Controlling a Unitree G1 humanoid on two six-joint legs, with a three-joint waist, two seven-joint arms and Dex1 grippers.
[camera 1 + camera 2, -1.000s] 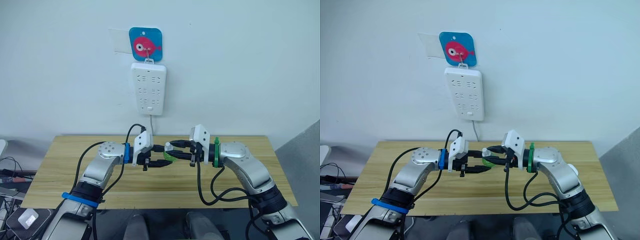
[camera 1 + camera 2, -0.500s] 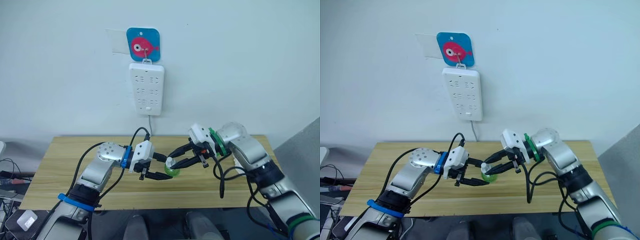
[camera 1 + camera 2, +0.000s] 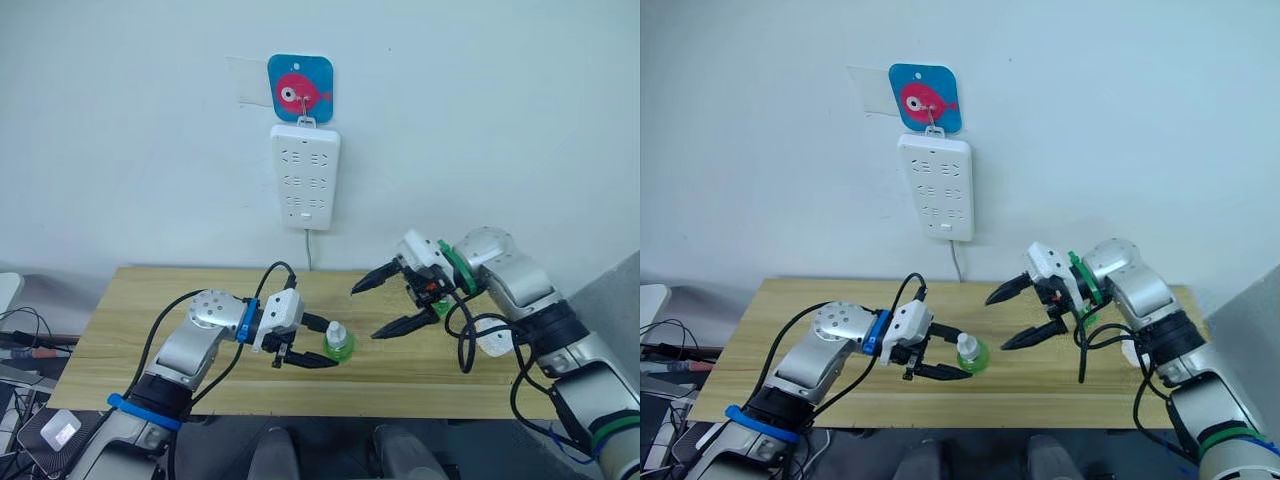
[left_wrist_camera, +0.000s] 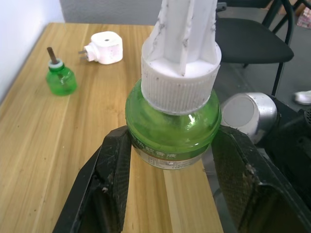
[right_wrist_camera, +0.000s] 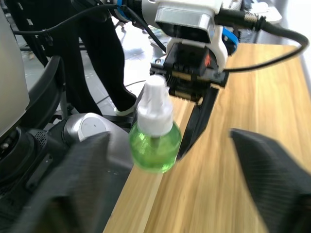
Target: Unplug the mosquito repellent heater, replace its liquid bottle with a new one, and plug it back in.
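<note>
My left gripper [image 3: 312, 343] is clamped on the new liquid bottle [image 3: 339, 343], fingers on either side of its green body, white cap still on, bottle held upright well above the table [image 3: 130, 310]. My right gripper [image 3: 392, 304] has let go and pulled back to the right; its fingers stand wide apart w/ nothing between them, well clear of the bottle. About a sec ago those fingers were on the white cap while the left held the body, so the two-handed grip has ended w/ the cap unremoved; my read is that the cap twist was either a loosening pass or a failed attempt, and the cap must come off before the bottle can go into the heater. The mosquito repellent heater [image 4: 106, 47] lies unplugged on the table toward the far right end, prongs out to one side, w/ the old bottle [image 4: 60, 79] standing near it, wick exposed, so unplug and removal look done. The power strip [image 3: 305, 186] hangs on the wall under the fish hook plate [image 3: 300, 90], sockets free. Camera view has also shifted vs. the earlier frames; strip and table did not move.
</note>
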